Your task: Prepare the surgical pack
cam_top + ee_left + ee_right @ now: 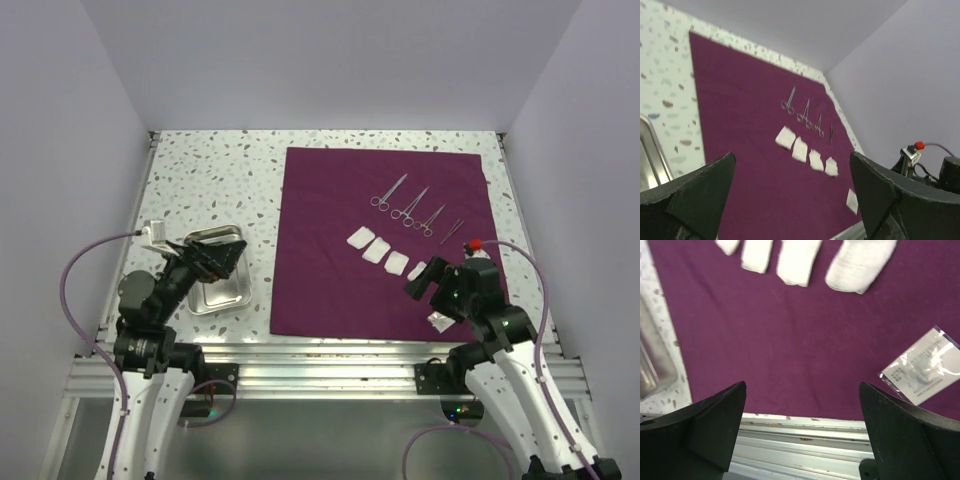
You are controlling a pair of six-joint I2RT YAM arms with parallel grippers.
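Observation:
A maroon cloth (330,260) lies spread flat on the speckled table. On its far right part lie three scissor-like instruments (410,207) and thin tweezers (453,231). Several white gauze squares (378,251) sit in a slanted row below them. A small clear packet (440,321) rests near the cloth's front right corner. The steel tray (215,290) stands left of the cloth. My left gripper (222,255) hovers open over the tray, facing the cloth (755,150) and gauze (800,149). My right gripper (422,278) hangs open above the cloth's front edge (790,355), with nothing between its fingers.
An aluminium rail (330,360) runs along the table's near edge, just below the cloth. Pale walls close in the back and both sides. The right arm (935,175) shows at the right of the left wrist view. The packet (922,365) shows at the right of the right wrist view.

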